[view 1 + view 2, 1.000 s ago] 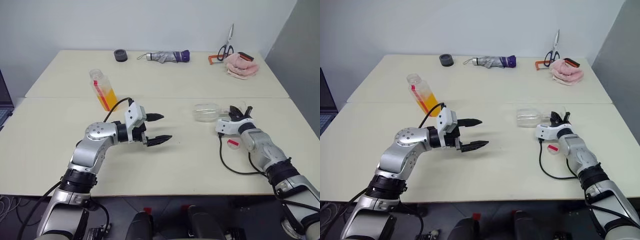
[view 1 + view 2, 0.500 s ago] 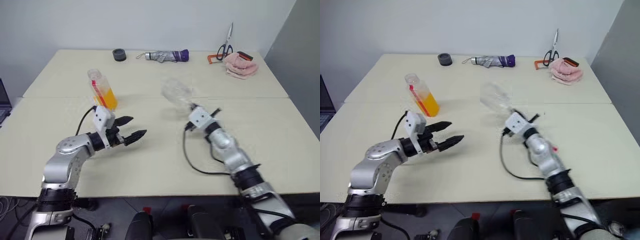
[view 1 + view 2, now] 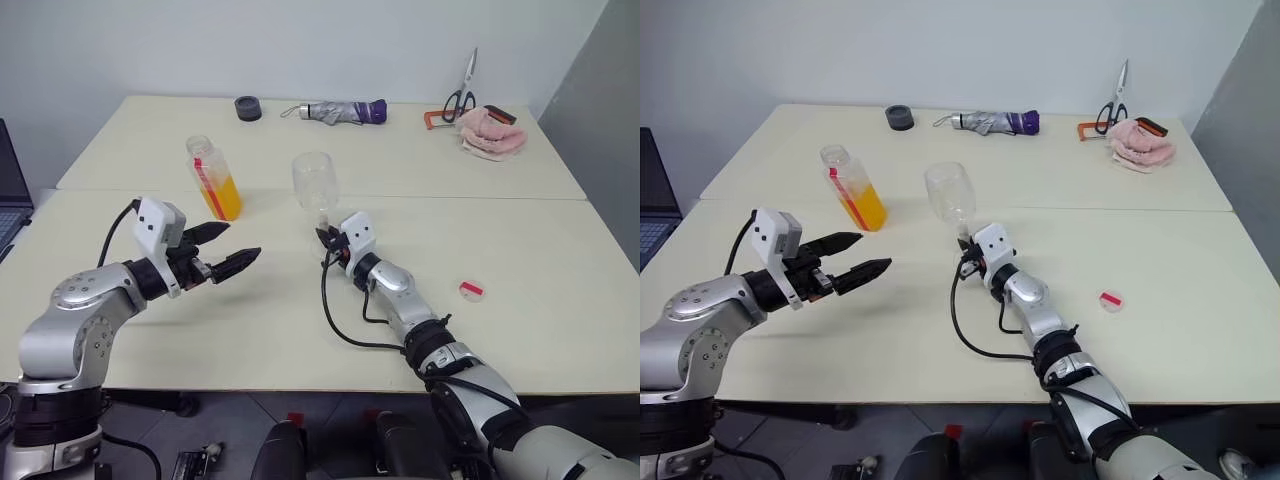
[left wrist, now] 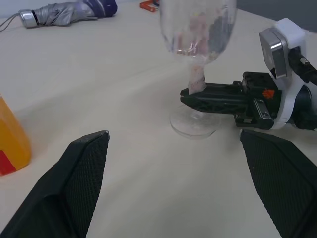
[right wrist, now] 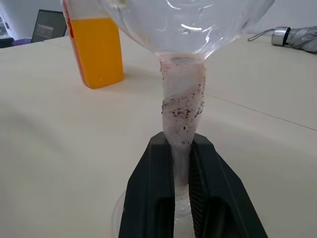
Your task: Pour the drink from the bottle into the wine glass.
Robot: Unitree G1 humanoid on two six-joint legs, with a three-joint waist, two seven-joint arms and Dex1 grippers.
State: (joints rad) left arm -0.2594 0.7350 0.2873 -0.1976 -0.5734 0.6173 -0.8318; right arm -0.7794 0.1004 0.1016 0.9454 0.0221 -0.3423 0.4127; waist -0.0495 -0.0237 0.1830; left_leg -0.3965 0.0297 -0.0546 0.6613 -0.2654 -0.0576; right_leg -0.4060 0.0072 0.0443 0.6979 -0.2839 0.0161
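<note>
Wine glass [image 3: 315,181]: clear, stemmed, now upright with its round foot on the table [image 3: 560,300], near the middle seam, just right of the bottle. A second ago it lay on its side out to the right, bowl pointing left; half a second ago it was tilted in mid-air over the middle of the table. The bowl looks empty. The stem looks cloudy, with dark specks, in the right wrist view.

Right gripper [image 3: 326,238]: black fingers [image 5: 148,198] pressed onto the lower stem from either side, pinching it just above the foot. The arm has swung in from the right side of the table to the centre, and the hand has rolled to bring the glass upright.

Left gripper [image 3: 226,250]: fingers spread wide, holding nothing, pointing toward the glass. It hangs above the table in front of the bottle and apart from it. It has drawn back to the left since the earlier pictures, where it sat nearer the middle.

Bottle [image 3: 212,178]: small, clear, with a red stripe; upright on the table and left of the glass. No cap is on its open neck. Place unchanged.

Drink [image 3: 224,198]: orange-yellow, filling roughly the lower half of the bottle.

Small red-and-white round piece [image 3: 470,290]: flat on the table to the right, now clear of the right arm.

Far edge, all unmoved: dark tape roll [image 3: 247,108], folded grey and purple umbrella [image 3: 338,110], scissors [image 3: 463,88], pink cloth [image 3: 491,132].
</note>
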